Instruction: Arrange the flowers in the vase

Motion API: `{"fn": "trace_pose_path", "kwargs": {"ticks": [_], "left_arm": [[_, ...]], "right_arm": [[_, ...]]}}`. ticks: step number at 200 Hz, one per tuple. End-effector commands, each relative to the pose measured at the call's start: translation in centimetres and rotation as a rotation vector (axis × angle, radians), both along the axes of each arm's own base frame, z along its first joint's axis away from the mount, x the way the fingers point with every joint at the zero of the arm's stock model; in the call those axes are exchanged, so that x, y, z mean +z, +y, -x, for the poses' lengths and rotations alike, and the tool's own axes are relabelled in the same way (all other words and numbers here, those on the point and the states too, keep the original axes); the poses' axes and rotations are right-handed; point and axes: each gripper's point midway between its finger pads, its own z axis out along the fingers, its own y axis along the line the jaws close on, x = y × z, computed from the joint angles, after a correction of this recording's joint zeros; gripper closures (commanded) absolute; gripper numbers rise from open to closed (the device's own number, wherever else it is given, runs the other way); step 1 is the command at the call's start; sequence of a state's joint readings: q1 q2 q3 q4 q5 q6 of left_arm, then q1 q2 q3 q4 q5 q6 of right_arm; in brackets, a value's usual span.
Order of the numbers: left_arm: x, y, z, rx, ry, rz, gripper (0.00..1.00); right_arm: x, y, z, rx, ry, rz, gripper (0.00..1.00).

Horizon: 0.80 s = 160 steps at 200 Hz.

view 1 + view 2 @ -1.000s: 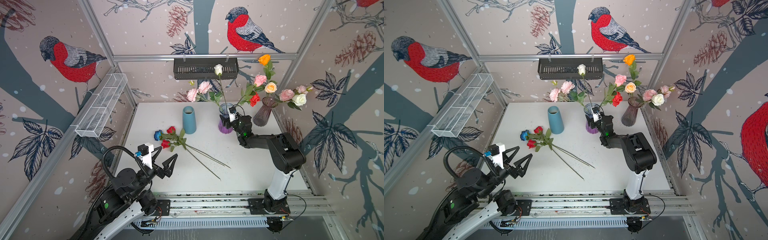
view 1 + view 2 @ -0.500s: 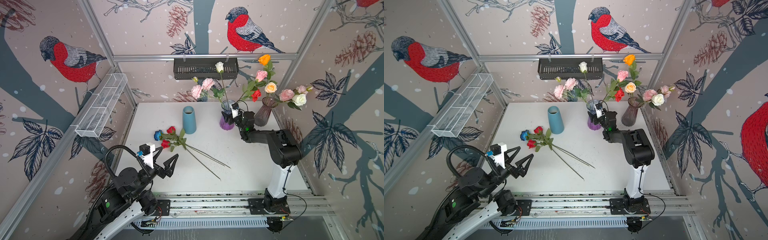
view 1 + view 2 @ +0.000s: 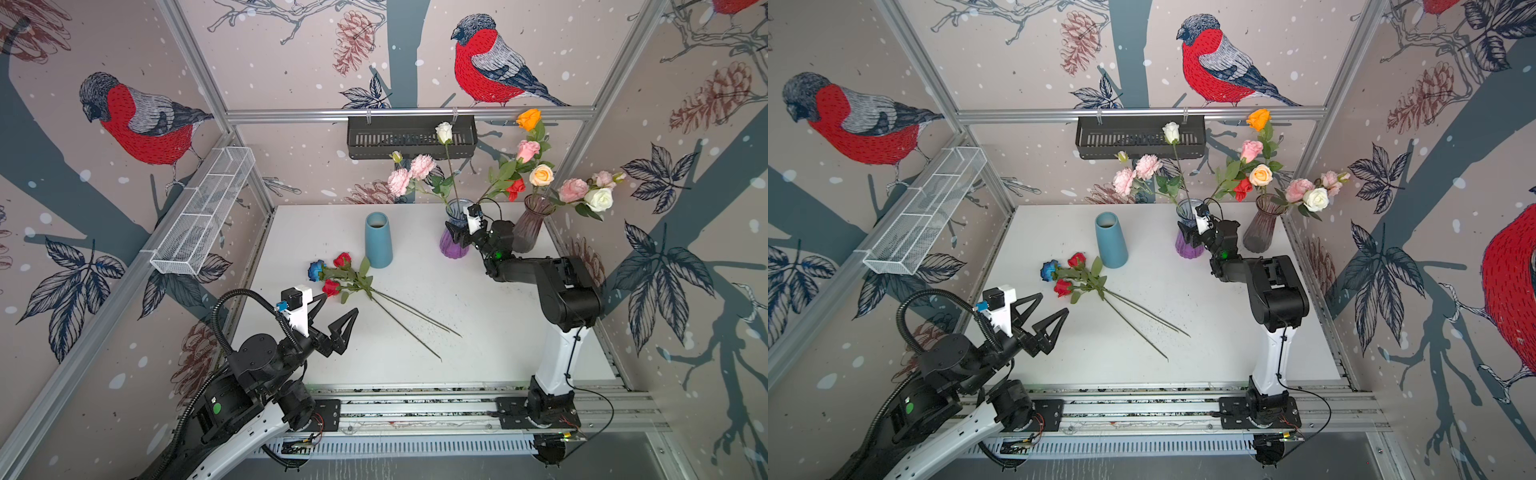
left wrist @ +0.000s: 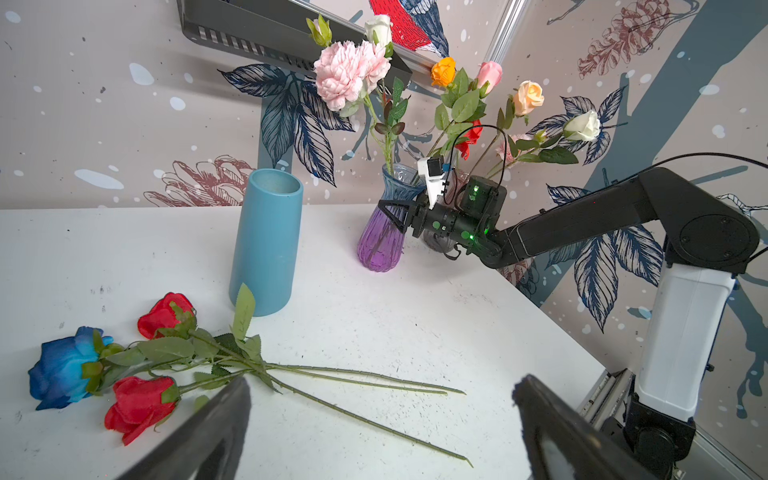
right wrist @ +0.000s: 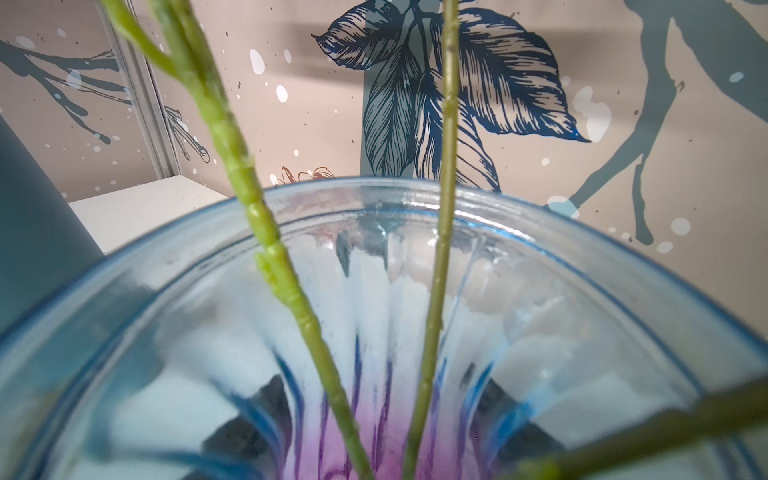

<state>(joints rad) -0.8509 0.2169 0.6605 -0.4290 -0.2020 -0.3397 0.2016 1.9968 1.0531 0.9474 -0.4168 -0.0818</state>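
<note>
Three flowers lie on the white table (image 3: 478,332): a blue rose (image 3: 316,270) and two red roses (image 3: 342,260), their stems (image 3: 407,320) pointing front-right. They also show in the left wrist view, the front red rose nearest. My left gripper (image 3: 340,304) hovers open just in front of them, nothing between its fingers. A blue-and-purple glass vase (image 3: 454,245) at the back holds several flowers, among them pink carnations (image 3: 409,174) and a white rose (image 3: 444,132). My right gripper (image 3: 457,237) is shut on this vase's neck; its fingers (image 5: 249,428) show dark through the glass.
A light-blue ceramic vase (image 3: 378,241) stands upright left of the glass one. A smoky glass vase (image 3: 530,226) with several roses stands at the back right. A black basket (image 3: 411,137) hangs on the back rail, a white mesh shelf (image 3: 203,212) on the left wall.
The right gripper has carried the blue-and-purple vase a little toward the back right, and its flowers have swung with it. The left gripper has hardly moved.
</note>
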Motion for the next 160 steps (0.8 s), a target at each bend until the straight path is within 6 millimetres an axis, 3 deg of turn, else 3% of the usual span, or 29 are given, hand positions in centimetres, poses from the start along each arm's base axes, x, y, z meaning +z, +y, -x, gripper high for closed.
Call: {"fn": "trace_pose_path", "kwargs": {"ticks": [1,13,24,112,160], "left_arm": [[0.9,0.0,0.0,-0.001,-0.025,0.028,0.01],[0.9,0.0,0.0,-0.001,-0.025,0.027,0.01],[0.9,0.0,0.0,-0.002,-0.024,0.027,0.01],[0.5,-0.3,-0.1,-0.005,-0.014,0.017,0.01],[-1.1,-1.6,-1.3,-0.008,0.056,-0.057,0.02]], "right_arm": [[-0.8,0.1,0.1,0.014,0.016,0.033,0.23],[-0.6,0.1,0.3,0.014,0.011,0.033,0.16],[-0.4,0.1,0.6,0.018,0.005,0.032,0.0],[2.1,-1.8,3.8,-0.065,-0.029,-0.027,0.01],[4.2,-3.4,9.9,-0.178,-0.054,-0.106,0.01]]}}
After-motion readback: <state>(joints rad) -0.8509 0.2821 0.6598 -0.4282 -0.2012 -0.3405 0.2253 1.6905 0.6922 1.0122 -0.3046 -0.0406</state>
